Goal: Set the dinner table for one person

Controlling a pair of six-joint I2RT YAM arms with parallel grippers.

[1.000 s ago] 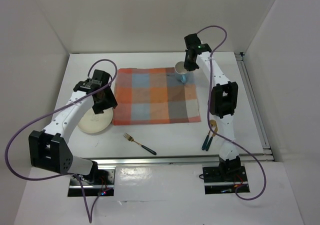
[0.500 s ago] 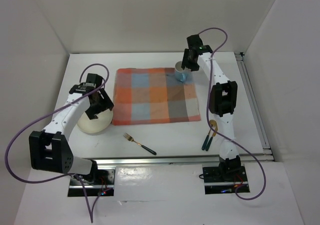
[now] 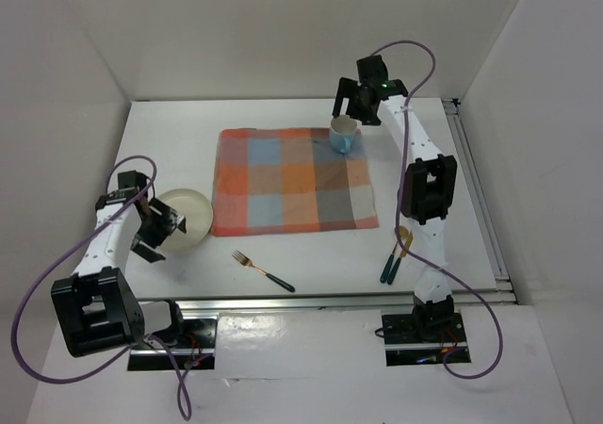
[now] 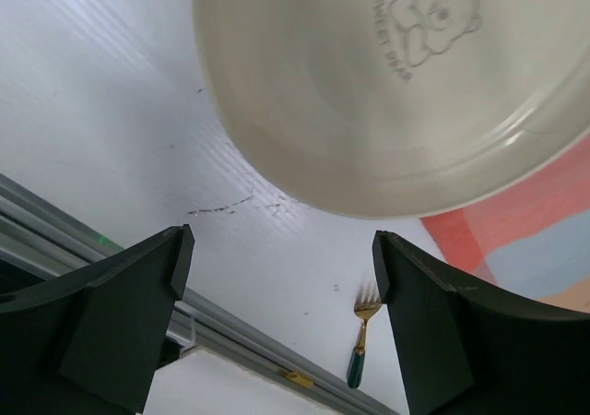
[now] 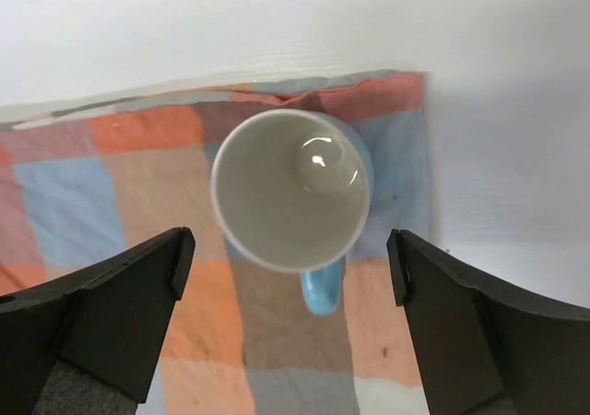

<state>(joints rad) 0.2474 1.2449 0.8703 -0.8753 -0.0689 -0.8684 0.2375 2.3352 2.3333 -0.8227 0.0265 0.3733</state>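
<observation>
On the dinner table, mug upright on cloth, plate beside

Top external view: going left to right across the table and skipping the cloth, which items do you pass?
Cream plate → gold fork → blue mug → gold spoon

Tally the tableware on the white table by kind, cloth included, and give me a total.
Round cream plate: 1
Blue mug, white inside: 1
Orange, blue and grey checked cloth: 1
Gold fork, dark handle: 1
Gold spoon, dark handle: 1
Another dark-handled piece beside it, head hidden: 1
Total: 6
</observation>
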